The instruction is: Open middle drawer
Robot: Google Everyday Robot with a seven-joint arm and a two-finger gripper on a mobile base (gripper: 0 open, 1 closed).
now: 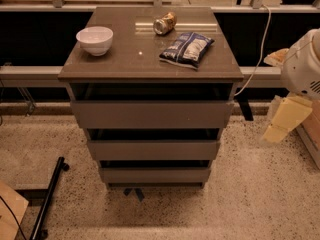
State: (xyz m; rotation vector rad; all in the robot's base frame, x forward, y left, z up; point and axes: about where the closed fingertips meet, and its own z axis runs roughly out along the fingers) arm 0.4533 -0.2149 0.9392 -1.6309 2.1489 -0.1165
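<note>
- Judging by the drawer fronts, I had not yet begun the real work. The middle drawer (152, 150) sat pushed in, with nothing touching it.
- My gripper (279, 124) hung off to the right of the cabinet, about level with the top drawer (150, 114) and well apart from every front. The claw was spread wide.
- What was left, as I judged it, was the whole job: bring the claw across to the middle front, catch its upper edge and draw it out.
- The middle drawer lay between the taller top drawer and the narrower bottom drawer (154, 175). It was a plain grey-brown flat front with no handle, and a dark gap ran along its upper edge.
- On the cabinet top (120, 64) stood a white bowl (95, 40), a can (164, 23) on its side and a snack bag (187, 49), none of them in my way.
</note>
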